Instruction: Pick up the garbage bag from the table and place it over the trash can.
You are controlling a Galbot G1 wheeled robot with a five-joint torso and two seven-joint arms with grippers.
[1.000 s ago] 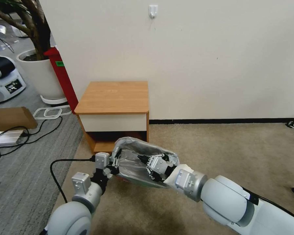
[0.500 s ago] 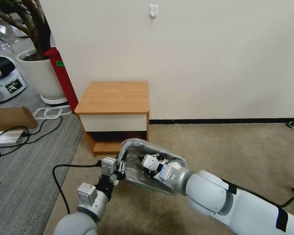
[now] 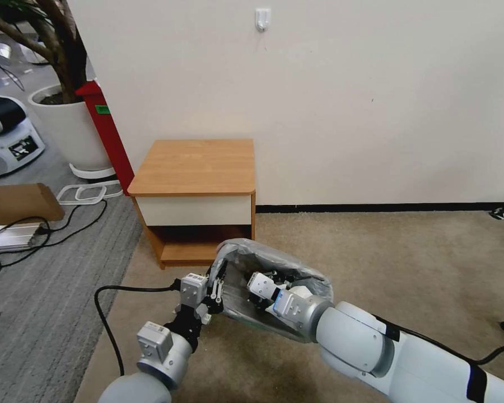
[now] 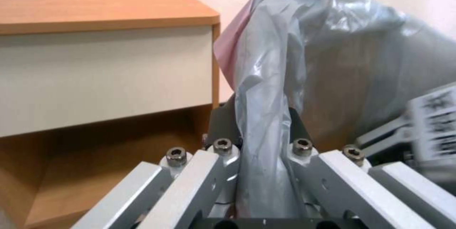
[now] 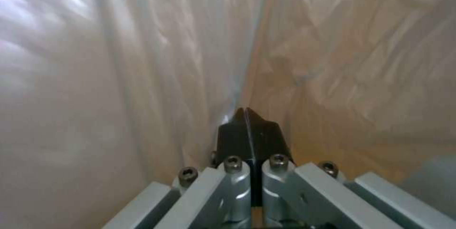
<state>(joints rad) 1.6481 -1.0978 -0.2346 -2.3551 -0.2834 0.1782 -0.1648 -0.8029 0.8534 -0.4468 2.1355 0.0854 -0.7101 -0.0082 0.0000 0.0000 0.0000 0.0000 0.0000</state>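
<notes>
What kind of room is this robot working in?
Probably an office or lab corner dressed up as a living space: a wooden nightstand stands on carpet against a bare wall, with a potted plant beside it and loose cables on the floor.

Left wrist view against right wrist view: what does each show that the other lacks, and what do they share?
Left wrist only: the table with its white drawer front and lower shelf, the bag's pinkish edge, a fold of the garbage bag pinched in the left gripper, and the right gripper's body alongside.

Right wrist only: the bag's inside, pale plastic on all sides, with the right gripper and its black fingers closed together, tips at a crease.

Both: the crinkled bag directly ahead of a closed gripper.
</notes>
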